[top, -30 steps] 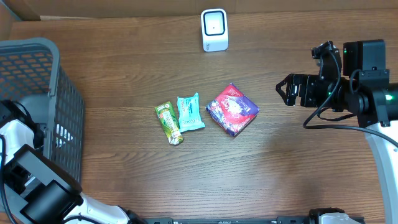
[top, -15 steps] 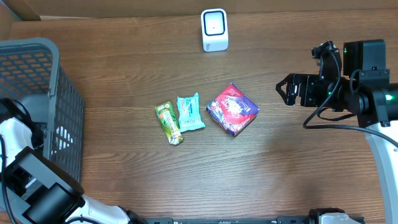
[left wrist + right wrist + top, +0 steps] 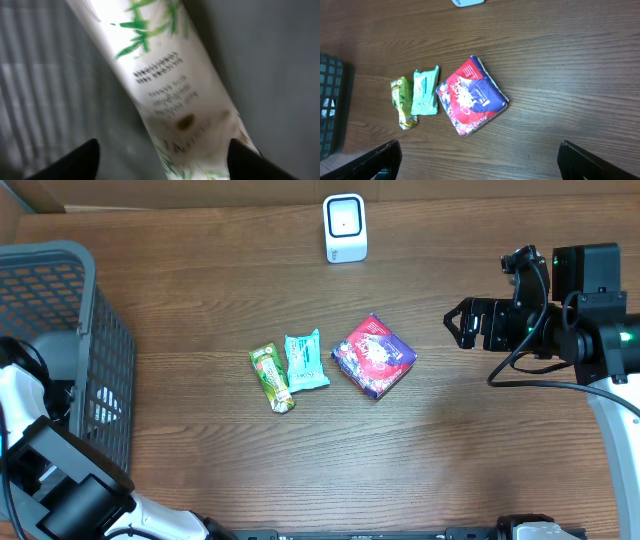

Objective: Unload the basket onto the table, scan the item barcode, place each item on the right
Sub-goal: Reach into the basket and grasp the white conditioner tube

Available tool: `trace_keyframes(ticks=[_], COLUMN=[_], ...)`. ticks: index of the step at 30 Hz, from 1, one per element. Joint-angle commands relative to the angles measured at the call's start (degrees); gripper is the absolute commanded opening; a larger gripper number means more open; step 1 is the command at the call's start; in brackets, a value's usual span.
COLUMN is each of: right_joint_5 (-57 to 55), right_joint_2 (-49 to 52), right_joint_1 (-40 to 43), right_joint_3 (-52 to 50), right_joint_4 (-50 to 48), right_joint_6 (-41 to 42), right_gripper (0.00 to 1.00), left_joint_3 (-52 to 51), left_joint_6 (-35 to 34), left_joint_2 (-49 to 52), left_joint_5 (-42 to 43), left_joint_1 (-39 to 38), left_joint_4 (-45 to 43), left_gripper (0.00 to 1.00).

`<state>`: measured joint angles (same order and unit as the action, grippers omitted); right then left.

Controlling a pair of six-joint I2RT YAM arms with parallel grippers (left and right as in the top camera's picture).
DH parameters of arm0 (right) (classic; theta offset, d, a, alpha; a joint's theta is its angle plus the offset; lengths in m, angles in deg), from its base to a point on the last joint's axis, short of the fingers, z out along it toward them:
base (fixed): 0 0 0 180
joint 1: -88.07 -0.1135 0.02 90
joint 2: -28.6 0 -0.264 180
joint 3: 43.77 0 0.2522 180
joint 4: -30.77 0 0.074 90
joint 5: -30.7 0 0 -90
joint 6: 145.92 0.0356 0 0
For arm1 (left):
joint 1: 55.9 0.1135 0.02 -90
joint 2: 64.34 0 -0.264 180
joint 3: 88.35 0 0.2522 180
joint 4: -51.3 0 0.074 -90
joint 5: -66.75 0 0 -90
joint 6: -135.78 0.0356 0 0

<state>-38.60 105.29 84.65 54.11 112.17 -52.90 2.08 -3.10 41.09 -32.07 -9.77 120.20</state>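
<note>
A white packet (image 3: 165,85) with green leaf print and dark lettering lies blurred on the grey basket floor in the left wrist view. My left gripper (image 3: 163,143) hangs over it, open, dark fingertips (image 3: 80,157) wide apart on either side. From overhead that gripper is hidden inside the basket (image 3: 60,290). On the table lie a green bar (image 3: 271,377), a teal packet (image 3: 305,361) and a red-purple packet (image 3: 373,355). The white scanner (image 3: 345,228) stands at the far edge. My right gripper (image 3: 458,323) hovers open, right of the red-purple packet (image 3: 471,95), holding nothing.
The grey mesh basket fills the left side, with the left arm (image 3: 25,405) reaching into it. Bare wooden tabletop (image 3: 420,450) lies in front of the items. The right arm's body (image 3: 585,310) stands at the right edge.
The white shape seen through the basket mesh has shifted slightly down and to the right, and the left arm has moved a little. The right arm and the table items are still.
</note>
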Motion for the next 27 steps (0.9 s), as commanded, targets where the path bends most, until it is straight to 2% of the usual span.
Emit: trace_keyframes(ticks=[1,7,14,16,19,21,27], right_joint_5=[-0.1,-0.1,-0.1,-0.1,-0.1,-0.1,-0.1], right_joint_2=[-0.2,-0.2,-0.2,-0.2,-0.2,-0.1,-0.1], right_joint_1=[-0.2,-0.2,-0.2,-0.2,-0.2,-0.2,-0.2], right_joint_3=[1.4,1.4,1.4,1.4,1.4,1.4,1.4], right_joint_4=[-0.3,0.0,0.4,0.4,0.2,0.2,0.2], right_joint_6=[0.1,0.1,0.2,0.2,0.2,0.2,0.1], right_gripper=[1.0,1.0,1.0,1.0,1.0,1.0,1.0], left_joint_3=[-3.0,-7.5,-10.7,-11.0,-11.0,-11.0,-9.7], left_joint_6=[-2.4,-2.4,-2.4,-2.3,-0.3,1.4,6.9], left_joint_2=[0.3,0.3,0.3,0.3,0.3,0.3,0.1], left_joint_5=[-3.8,-3.6,-3.6,-3.6,-3.6,-3.6,0.8], left_joint_1=[0.0,0.0,0.0,0.0,0.0,0.0,0.0], left_joint_4=[-2.8,-11.1,-16.8,-16.8,-16.6,-16.1,-15.2], left_gripper=[0.78,0.77,0.64,0.51,0.26,0.04,0.04])
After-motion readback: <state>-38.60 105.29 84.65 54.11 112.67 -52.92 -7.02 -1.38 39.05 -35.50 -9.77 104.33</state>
